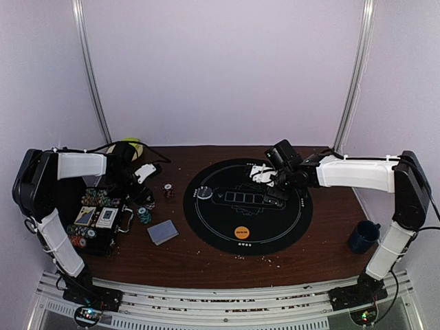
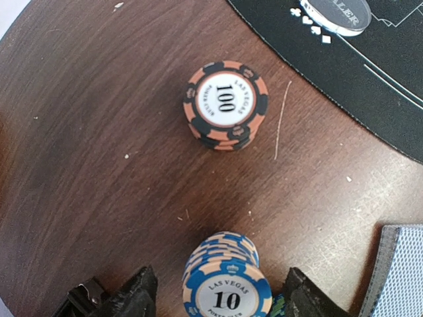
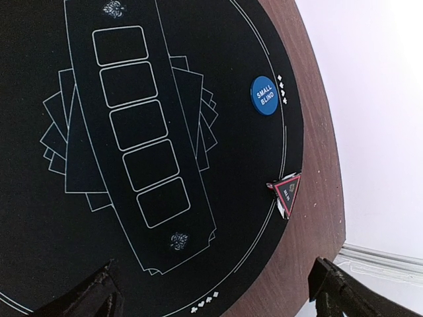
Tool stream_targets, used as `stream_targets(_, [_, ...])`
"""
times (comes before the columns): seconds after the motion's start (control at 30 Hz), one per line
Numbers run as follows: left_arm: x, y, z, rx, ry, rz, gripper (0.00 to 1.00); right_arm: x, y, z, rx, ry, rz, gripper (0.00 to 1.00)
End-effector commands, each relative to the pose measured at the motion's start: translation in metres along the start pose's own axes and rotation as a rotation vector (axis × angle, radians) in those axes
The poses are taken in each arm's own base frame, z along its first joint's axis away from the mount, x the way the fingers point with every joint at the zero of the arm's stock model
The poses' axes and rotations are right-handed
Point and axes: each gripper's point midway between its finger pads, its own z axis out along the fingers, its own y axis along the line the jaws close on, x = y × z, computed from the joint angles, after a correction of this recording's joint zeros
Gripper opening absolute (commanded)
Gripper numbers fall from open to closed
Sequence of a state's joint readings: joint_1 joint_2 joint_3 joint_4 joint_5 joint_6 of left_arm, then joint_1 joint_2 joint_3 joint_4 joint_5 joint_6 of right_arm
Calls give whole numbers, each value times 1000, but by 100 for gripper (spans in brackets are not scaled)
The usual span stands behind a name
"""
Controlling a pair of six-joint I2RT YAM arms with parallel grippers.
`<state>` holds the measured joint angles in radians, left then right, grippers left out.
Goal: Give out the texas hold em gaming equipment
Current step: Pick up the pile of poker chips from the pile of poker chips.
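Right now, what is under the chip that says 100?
More orange-and-black chips are stacked beneath the 100 chip, and the pile rests on the brown table. Only their edges show; their faces are covered.

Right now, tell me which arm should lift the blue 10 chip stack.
Left. The left fingers straddle the 10 stack, with gaps on both sides. The right fingers stand open over the mat, away from those chips.
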<state>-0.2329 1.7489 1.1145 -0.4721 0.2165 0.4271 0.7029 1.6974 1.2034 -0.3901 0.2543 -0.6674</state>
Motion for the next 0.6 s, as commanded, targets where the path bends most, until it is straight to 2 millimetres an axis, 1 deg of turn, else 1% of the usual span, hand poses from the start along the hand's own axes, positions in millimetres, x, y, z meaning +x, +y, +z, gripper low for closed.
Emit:
stream_targets(0.0, [-2, 2, 4, -5, -8, 1, 67, 4, 5, 6, 12, 22, -17, 100])
stream_targets(0.37, [-1, 1, 5, -4, -6, 1, 53, 4, 5, 5, 18, 22, -20, 100])
stream_targets(0.43, [-1, 1, 4, -2, -7, 1, 49, 3, 6, 5, 17, 22, -22, 100])
stream_targets(0.5, [-2, 1, 4, -3, -10, 4, 46, 4, 6, 6, 19, 24, -23, 100])
stream_targets(0.57, [-3, 1, 3, -3, -12, 4, 38, 4, 5, 5, 24, 25, -26, 100])
